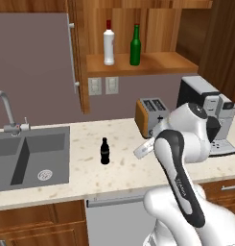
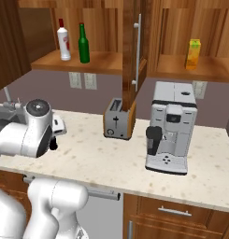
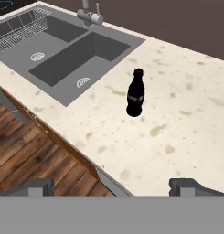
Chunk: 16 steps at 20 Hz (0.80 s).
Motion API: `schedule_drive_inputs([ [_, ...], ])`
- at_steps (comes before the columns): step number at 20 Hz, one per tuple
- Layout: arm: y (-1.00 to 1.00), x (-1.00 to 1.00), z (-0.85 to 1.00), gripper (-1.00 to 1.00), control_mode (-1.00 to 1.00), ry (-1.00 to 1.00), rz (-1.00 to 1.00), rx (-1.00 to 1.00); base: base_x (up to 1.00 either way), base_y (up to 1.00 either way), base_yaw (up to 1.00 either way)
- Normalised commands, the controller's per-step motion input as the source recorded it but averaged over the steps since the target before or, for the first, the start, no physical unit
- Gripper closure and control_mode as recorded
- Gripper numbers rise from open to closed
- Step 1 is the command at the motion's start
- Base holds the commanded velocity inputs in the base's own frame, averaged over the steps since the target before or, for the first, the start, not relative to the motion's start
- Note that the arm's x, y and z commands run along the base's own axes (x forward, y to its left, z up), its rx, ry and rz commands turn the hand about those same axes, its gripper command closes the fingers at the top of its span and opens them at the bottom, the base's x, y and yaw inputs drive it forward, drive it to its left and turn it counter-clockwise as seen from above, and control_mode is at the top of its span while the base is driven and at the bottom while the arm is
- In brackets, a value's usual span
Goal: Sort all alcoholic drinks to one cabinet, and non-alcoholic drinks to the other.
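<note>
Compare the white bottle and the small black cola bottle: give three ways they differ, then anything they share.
Colour: the white bottle has a red cap and label; the cola bottle is black.
Size: the white bottle looks taller; the cola bottle is small.
Place: the white bottle is on the open cabinet shelf beside the green bottle; the cola bottle stands alone on the counter near the sink.
Shared: both stand upright.
</note>
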Motion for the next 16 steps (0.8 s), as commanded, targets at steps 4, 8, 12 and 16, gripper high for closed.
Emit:
schedule_drive_inputs([
  [4,0.65,0.42,-0.12,-1.00,-1.00,0.18,0.00,0.00,0.00,0.00,0.00],
  [8,0.41,0.54,-0.23,-1.00,-1.00,0.16,-0.05,0.00,0.00,0.00,0.00],
  [12,0.05,0.46,-0.35,-1.00,-1.00,0.08,-0.08,0.00,0.00,0.00,0.00],
  [16,0.00,0.36,-0.38,-1.00,-1.00,0.02,-0.03,0.00,0.00,0.00,0.00],
])
